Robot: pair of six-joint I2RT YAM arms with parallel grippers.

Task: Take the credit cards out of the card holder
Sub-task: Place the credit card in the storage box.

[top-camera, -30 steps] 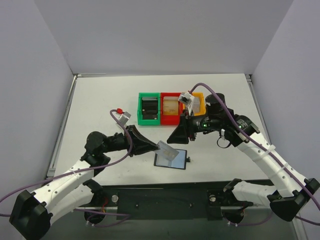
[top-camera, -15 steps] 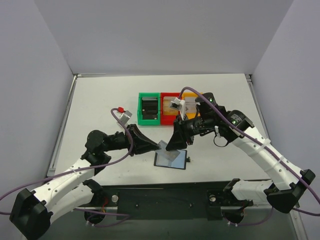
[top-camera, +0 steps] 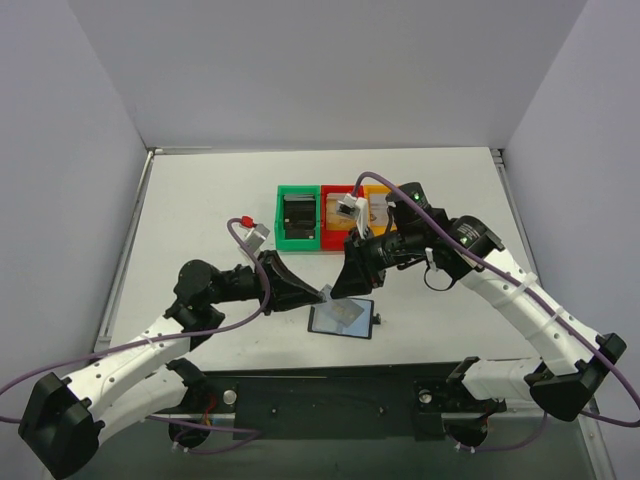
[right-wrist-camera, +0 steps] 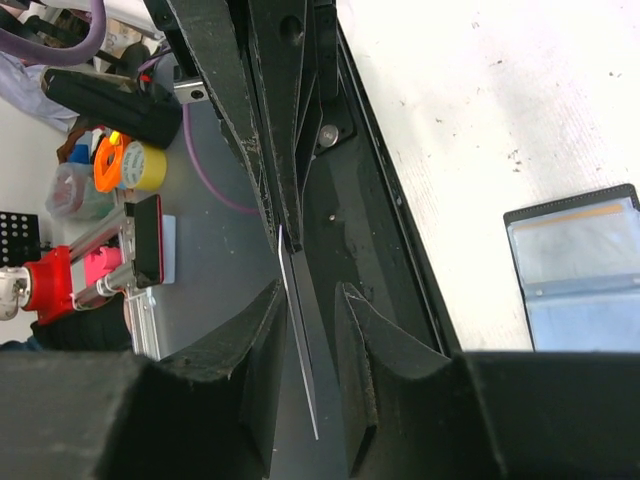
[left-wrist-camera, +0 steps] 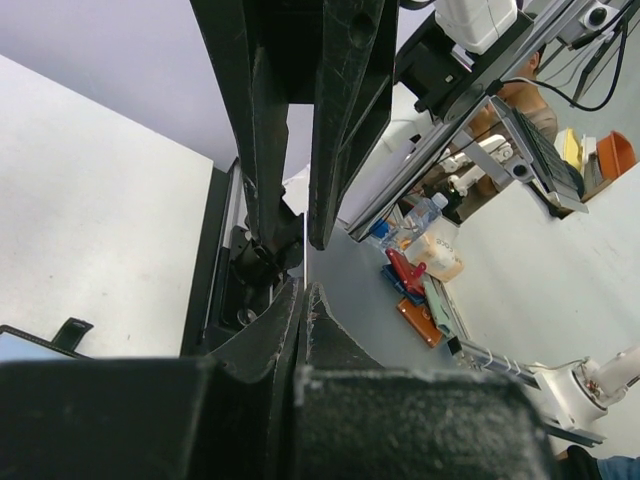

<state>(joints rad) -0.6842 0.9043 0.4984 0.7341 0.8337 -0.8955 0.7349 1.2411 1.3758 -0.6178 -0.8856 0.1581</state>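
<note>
Left end effector (top-camera: 320, 293) clamped shut on a credit card (right-wrist-camera: 299, 345), raised off the counter (top-camera: 200, 220). Card ran edge-on into right end effector (right-wrist-camera: 310, 295), jaws apart astride it, no contact seen. Card holder (top-camera: 343, 319) lay open just below.

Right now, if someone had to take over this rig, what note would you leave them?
Left hand: shut on one credit card, held in the air by the far edge of the card holder.
Right hand: open, one finger on each side of that same card, with gaps showing.
Card holder: lies open on the table; neither hand touches it.
Done: one card is out of the holder.
Left: probably grip with the right hand, release with the left, then set the card down. Check the pockets; I cannot tell whether more cards remain.
</note>
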